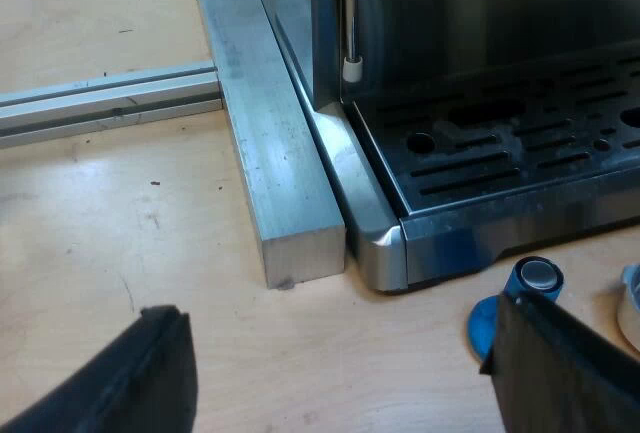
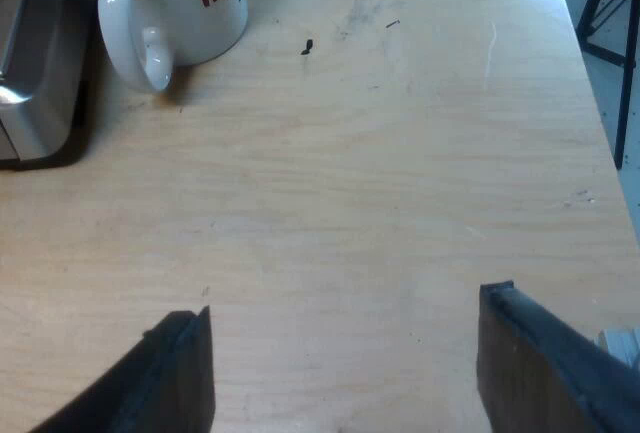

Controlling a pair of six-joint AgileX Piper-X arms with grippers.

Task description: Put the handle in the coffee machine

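Tamper (image 1: 535, 278) just beside espresso machine (image 1: 452, 225)

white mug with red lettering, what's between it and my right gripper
Bare light wooden tabletop lies between the white mug and the open right gripper, save a small dark speck near the mug; the right wrist view shows it.

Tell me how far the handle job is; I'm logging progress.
Nothing looks done. In hand: nothing; the left claw hangs open by the machine's drip tray and blue tamper, the right claw open near the mug. Left: grasp the handle, lock it in.
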